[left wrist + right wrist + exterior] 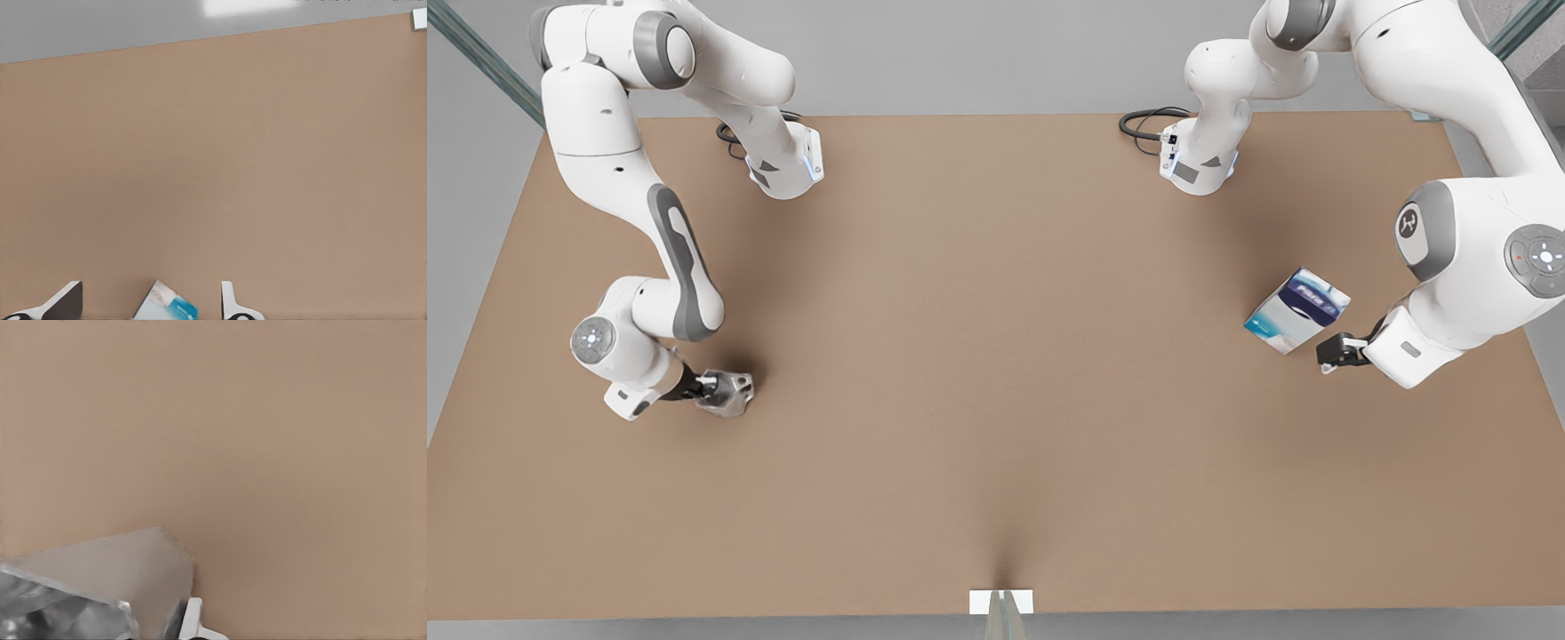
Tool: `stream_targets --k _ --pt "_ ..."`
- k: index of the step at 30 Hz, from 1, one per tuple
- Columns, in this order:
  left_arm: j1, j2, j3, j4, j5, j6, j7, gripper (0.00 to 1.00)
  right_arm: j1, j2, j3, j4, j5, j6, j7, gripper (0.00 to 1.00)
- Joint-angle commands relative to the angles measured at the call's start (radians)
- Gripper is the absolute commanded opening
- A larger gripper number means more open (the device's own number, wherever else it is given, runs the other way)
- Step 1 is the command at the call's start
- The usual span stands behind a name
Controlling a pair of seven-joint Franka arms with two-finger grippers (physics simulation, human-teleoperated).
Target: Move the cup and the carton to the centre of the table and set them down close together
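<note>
the right gripper [713, 384] is down at the cup [729, 394] on the front view's left side of the table [996, 373], and in its wrist view the cup [93, 587] sits hard against one finger [193, 623]; whether the jaws have actually closed on it, i cannot tell. the cup is a small shiny silver-grey piece, faceted and tapered, resting on the table or barely off it, well apart from the centre.

over on the front view's right, the left gripper [1336, 351] sits just beside the carton [1296, 310]. its wrist view has two fingers [230, 303] spread wide with a corner of the carton [167, 307] between them, so the jaws are open and holding nothing, lined up to straddle the box before a squeeze, by my read. the carton is tilted, its dark navy printed face up, white sides, a teal band at the low end. both things sit far from the middle, near opposite ends. a small white marker [1001, 602] sits at the near edge.
</note>
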Motion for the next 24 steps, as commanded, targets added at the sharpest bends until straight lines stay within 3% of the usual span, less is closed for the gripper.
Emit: stream_targets --k 1,6,9,13,18,21,24 --pt "0.000 0.000 0.000 0.000 0.000 0.000 0.000 1.00 0.004 0.002 0.000 0.017 -0.006 -0.019 0.005 0.21" --pt "0.000 -0.002 0.000 0.000 0.000 0.000 0.000 1.00 0.088 0.002 0.037 0.138 0.063 -0.163 0.046 0.21" --pt "0.002 0.000 0.000 0.000 0.000 0.002 0.002 1.00 0.228 0.041 0.089 0.307 0.063 -0.269 0.285 0.21" --pt "0.002 0.011 0.005 0.000 0.000 0.002 0.006 1.00 0.386 0.149 0.104 0.468 0.064 -0.260 0.554 0.21" --pt "0.002 0.018 0.006 0.000 0.003 0.002 0.000 1.00 0.609 0.480 0.092 0.916 0.064 -0.248 0.801 0.21" --pt "0.008 0.026 0.006 0.000 0.003 0.002 0.000 1.00 0.688 0.607 0.083 1.063 0.064 -0.211 0.851 0.21" --pt "0.011 0.028 0.009 0.000 0.003 0.002 0.000 1.00 0.709 0.683 0.070 1.105 0.060 -0.217 0.845 0.21"
